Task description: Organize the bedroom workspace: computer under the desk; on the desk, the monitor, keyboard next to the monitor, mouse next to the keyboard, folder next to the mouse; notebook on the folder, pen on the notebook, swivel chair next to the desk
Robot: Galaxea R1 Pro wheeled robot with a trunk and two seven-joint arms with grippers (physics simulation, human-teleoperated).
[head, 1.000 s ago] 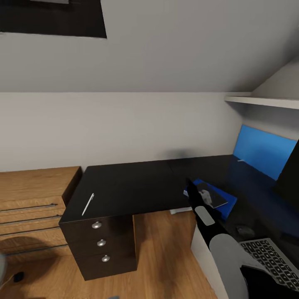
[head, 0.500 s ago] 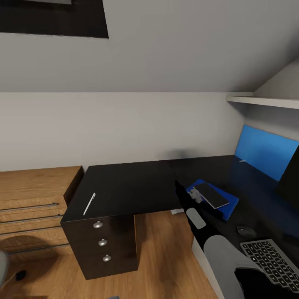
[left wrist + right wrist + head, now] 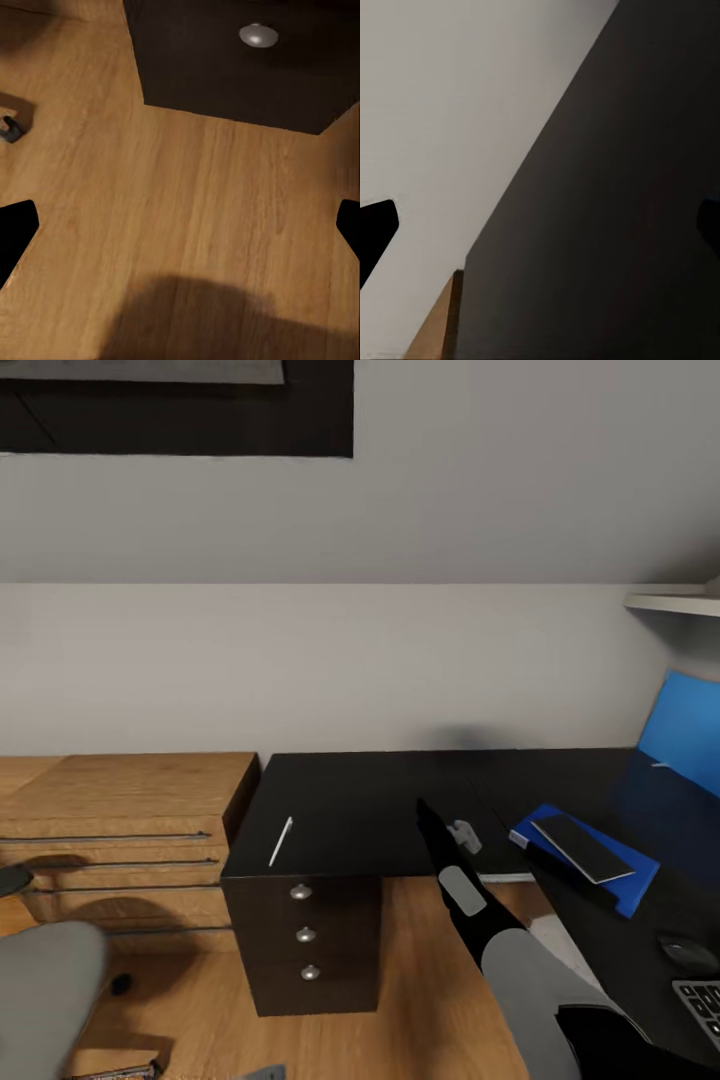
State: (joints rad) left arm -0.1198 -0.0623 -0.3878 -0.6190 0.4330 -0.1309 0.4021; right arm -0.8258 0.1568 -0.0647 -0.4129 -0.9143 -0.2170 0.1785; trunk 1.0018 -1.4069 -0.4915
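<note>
The black desk (image 3: 370,800) runs along the wall. A white pen (image 3: 281,841) lies near its left front edge, above the drawers. Further right the dark grey notebook (image 3: 581,848) rests on the blue folder (image 3: 630,880). The mouse (image 3: 688,952) and a corner of the keyboard (image 3: 702,1000) sit at the lower right, and a plain blue panel stands at the right edge. My right gripper (image 3: 429,817) (image 3: 542,227) hovers over the desk between pen and folder, open and empty. My left gripper (image 3: 182,229) is open over the wood floor. The grey swivel chair (image 3: 45,990) shows at lower left.
A wooden chest (image 3: 120,830) with bar handles stands left of the desk. The black drawer unit (image 3: 305,935) with round knobs (image 3: 259,34) sits under the desk's left end. A white shelf (image 3: 672,603) juts out at upper right, and a dark-framed skylight (image 3: 180,410) is above.
The view has swung left, shifting everything right. My right gripper has drawn away from the notebook on the folder, leftward over the desk toward the pen.
</note>
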